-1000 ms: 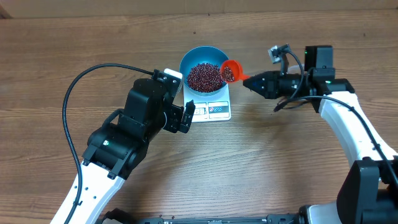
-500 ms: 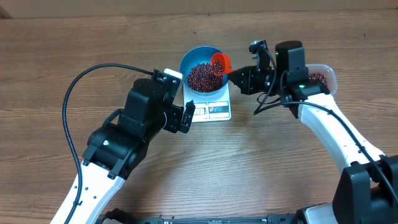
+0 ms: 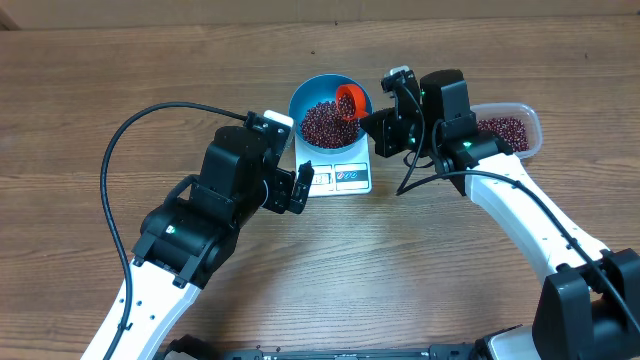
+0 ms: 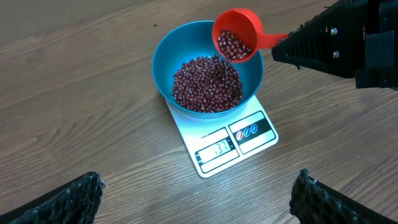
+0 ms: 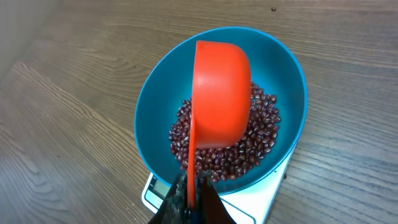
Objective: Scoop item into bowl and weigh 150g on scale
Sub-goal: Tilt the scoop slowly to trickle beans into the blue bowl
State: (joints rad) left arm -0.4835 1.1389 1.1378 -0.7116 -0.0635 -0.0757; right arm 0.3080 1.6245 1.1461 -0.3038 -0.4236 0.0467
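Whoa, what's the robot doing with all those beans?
It is weighing beans. The right gripper, jaws shut, holds an orange scoop by its handle, tipped over the blue bowl with some beans inside it. The bowl sits on the white scale, partly filled. The left gripper hovers beside the scale, jaws open and empty. A clear tub of more beans stands nearby.

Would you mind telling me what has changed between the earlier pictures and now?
The right gripper, shut on the red scoop by its handle, carried it leftward in the overhead view, from the rim of the bowl to over the beans, tipping it. This uncovered the clear tub. The open left gripper, bowl and scale stayed put.
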